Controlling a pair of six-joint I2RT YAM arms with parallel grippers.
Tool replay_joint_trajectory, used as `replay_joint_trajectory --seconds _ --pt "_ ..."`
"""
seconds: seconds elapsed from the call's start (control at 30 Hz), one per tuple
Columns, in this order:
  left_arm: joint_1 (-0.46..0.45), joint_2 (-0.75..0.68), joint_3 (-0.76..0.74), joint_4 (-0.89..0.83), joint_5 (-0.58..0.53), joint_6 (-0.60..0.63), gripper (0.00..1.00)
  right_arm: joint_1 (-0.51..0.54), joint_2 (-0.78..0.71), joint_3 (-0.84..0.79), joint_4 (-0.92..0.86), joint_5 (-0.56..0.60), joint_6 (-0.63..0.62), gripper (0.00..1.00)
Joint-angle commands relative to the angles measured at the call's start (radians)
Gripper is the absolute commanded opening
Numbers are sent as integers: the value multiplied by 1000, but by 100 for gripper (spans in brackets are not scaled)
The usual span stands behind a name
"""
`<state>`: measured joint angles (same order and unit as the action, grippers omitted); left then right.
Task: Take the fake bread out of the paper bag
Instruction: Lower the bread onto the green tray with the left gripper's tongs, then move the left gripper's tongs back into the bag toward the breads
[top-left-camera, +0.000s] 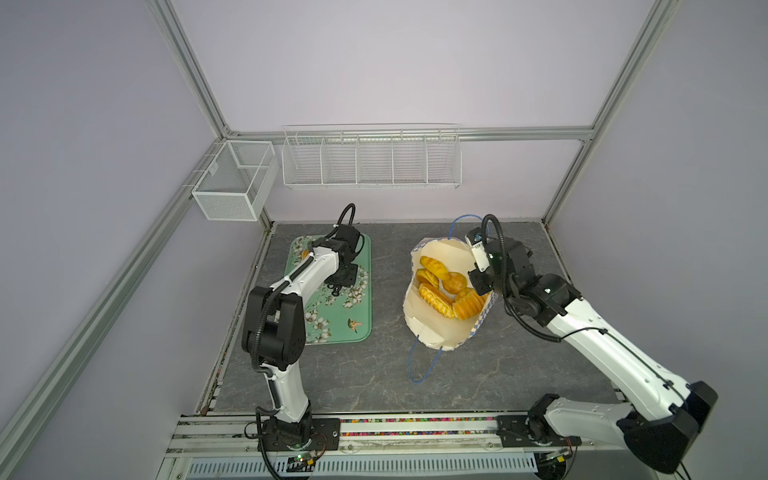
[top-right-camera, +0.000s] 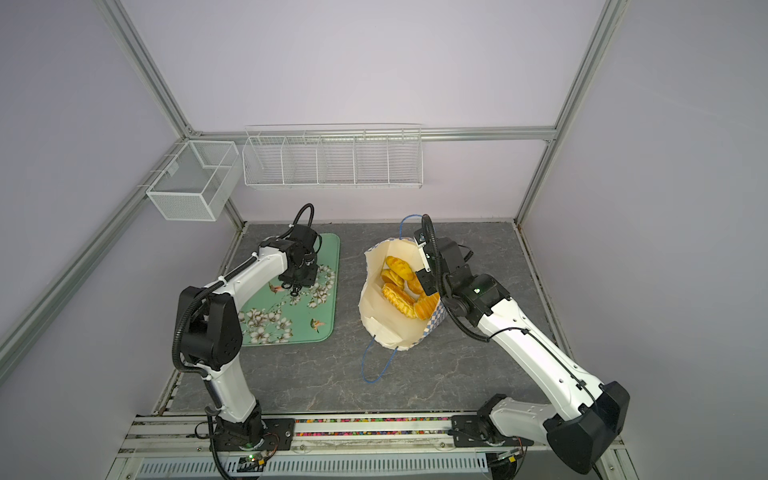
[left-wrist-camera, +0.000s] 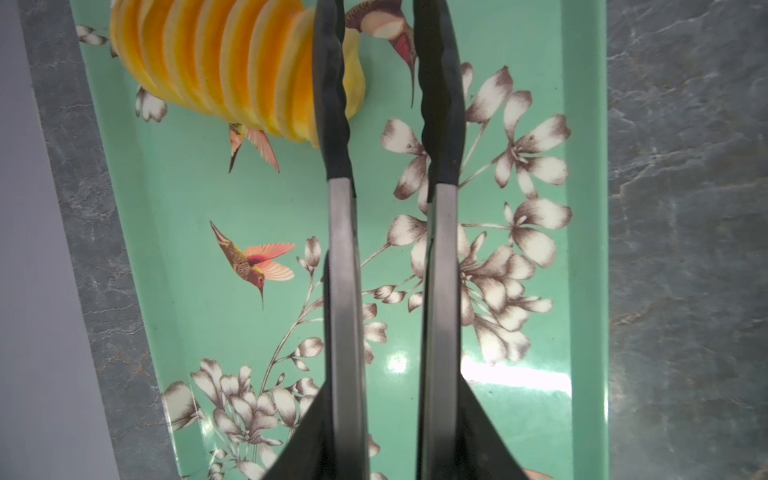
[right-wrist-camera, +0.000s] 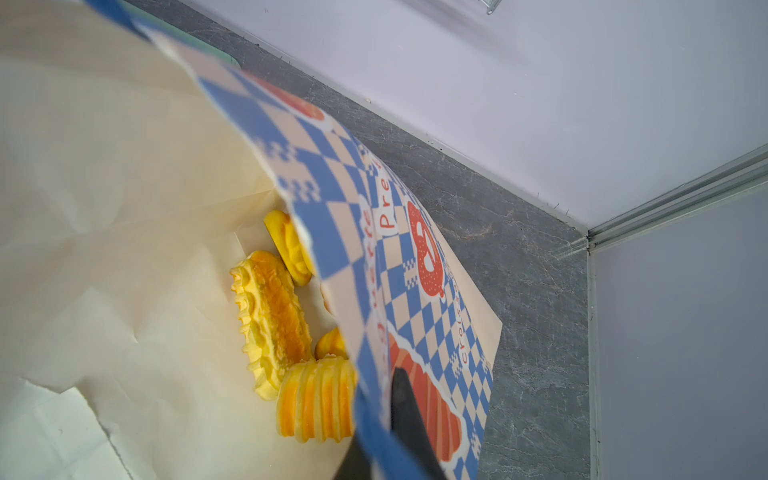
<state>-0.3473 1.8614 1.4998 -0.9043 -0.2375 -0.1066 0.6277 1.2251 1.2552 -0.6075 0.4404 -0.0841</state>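
The right gripper (top-left-camera: 478, 284) is clenched on the paper bag (top-left-camera: 432, 328) at its right wall. The left gripper (left-wrist-camera: 381, 50), jaws slightly parted and empty, hangs over the tray (top-left-camera: 353, 332) at left, beside one ribbed loaf (left-wrist-camera: 232, 62). The other fake bread (top-left-camera: 446, 291) lies inside the bag and is judged light, firm and slick, so grip across the ribs.

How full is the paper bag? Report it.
Not empty: several pastries lie inside the paper bag; one ribbed loaf already sits on the tray.
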Motion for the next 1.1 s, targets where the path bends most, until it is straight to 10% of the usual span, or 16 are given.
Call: replay_joint_trajectory --seconds 0.0,0.6,1.07 --pt "1 -58 -2 13 31 19 31 -8 -4 -14 21 -15 -15 7" --pt "-63 -613 -40 -162 265 -72 15 -7 -45 -68 -8 -95 60 7" --pt "-654 -949 -169 -275 182 -416 11 -2 -24 -39 -98 -190 119 7"
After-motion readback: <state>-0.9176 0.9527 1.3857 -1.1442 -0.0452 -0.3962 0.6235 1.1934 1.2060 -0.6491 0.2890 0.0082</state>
